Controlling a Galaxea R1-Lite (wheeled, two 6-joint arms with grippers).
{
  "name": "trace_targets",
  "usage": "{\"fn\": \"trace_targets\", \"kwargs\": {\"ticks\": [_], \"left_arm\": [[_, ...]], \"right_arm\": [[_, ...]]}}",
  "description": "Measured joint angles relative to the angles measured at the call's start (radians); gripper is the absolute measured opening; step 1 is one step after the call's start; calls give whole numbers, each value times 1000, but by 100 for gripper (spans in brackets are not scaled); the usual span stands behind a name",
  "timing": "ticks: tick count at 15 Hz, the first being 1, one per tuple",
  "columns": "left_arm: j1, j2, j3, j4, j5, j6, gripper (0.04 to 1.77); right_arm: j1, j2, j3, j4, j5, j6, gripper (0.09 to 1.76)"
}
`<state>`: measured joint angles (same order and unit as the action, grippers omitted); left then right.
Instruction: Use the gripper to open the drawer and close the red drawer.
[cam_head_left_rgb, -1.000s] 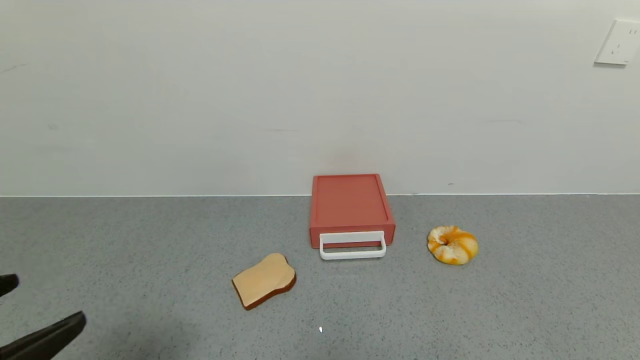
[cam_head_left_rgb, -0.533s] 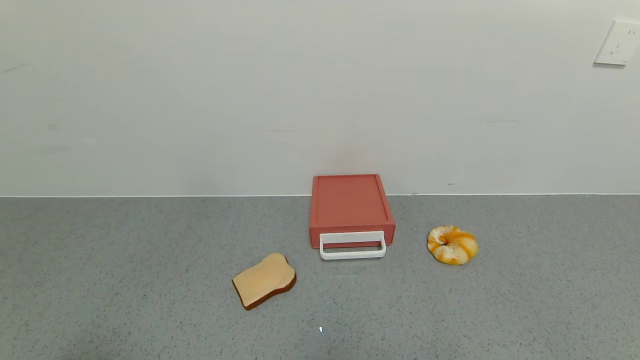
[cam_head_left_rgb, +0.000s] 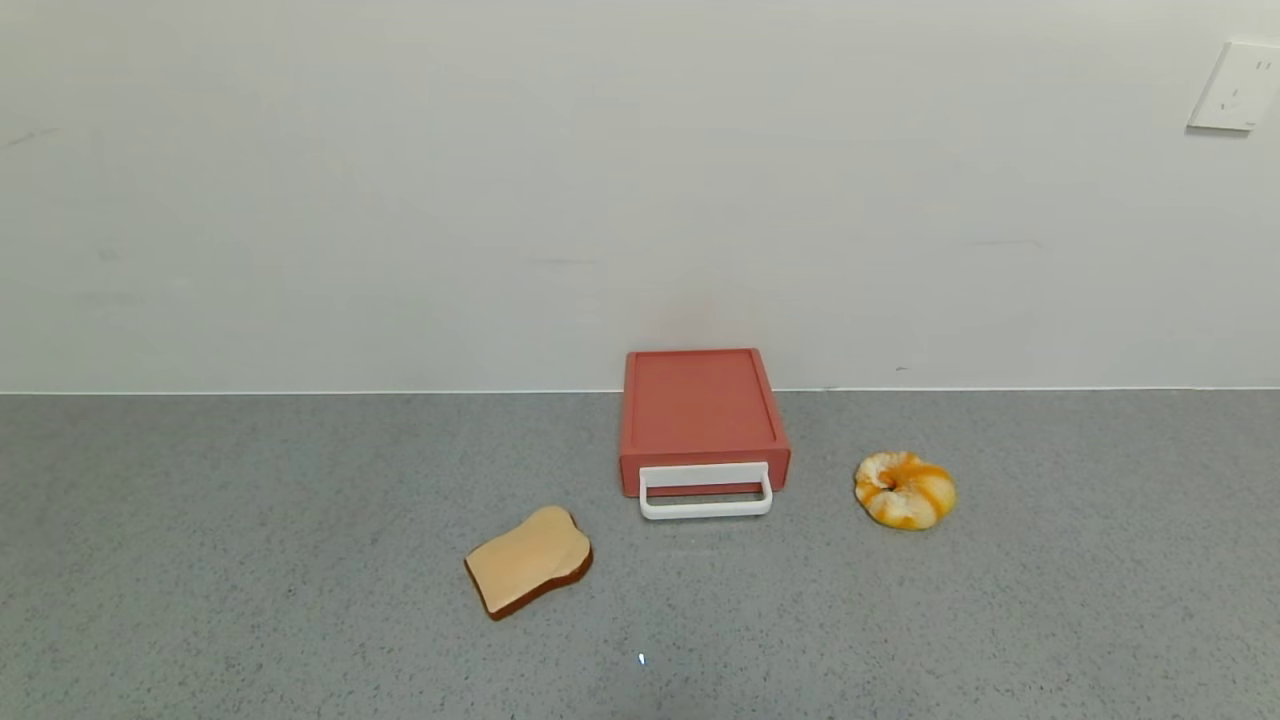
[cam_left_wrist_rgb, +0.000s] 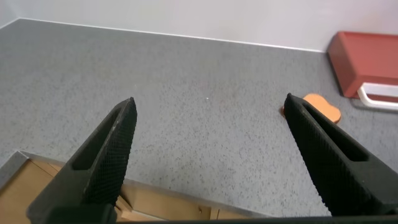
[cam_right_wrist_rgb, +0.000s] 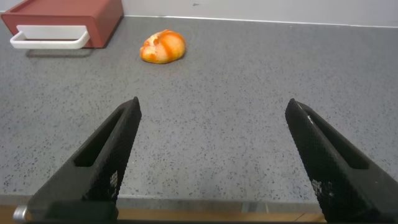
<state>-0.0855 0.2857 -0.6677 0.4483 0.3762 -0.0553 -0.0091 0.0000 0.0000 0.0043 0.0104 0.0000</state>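
A grey speckled table (cam_head_left_rgb: 250, 520) runs back to a pale wall (cam_head_left_rgb: 500, 180), which has a white socket plate (cam_head_left_rgb: 1236, 86) at its upper right. The red drawer (cam_head_left_rgb: 700, 408) sits against the wall just right of centre, shut flush in its case, its white loop handle (cam_head_left_rgb: 705, 492) facing forward. A slice of bread (cam_head_left_rgb: 528, 560) lies near its front left corner, apart from it. A glazed round bun (cam_head_left_rgb: 905, 489) lies to its right, also apart. Bare table stretches wide on both sides and in front.

Neither arm shows in the head view. The left claw (cam_left_wrist_rgb: 211, 155) hovers at the table's near left edge, fingers spread wide, holding nothing. The right claw (cam_right_wrist_rgb: 214, 155) hovers at the near right edge, fingers also spread wide and empty, well short of the bun and drawer.
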Motion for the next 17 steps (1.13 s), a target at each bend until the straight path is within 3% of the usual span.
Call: {"fn": "trace_targets", "kwargs": {"ticks": [4,7,9,14,17], "left_arm": [[47,-39,4,-3,-29,27,171],[74,-130,64,-8,-212,49,171],[80,-191,137,-47,-283,56,171],[85,-272,449,-449,-354,71,172],[85,-283,601,-548,-398,89,172]], "right_arm": [[0,0,0,0,0,0,171],[0,0,0,0,0,0,171],[0,0,0,0,0,0,171],[0,0,0,0,0,0,171],[0,0,0,0,0,0,171]]}}
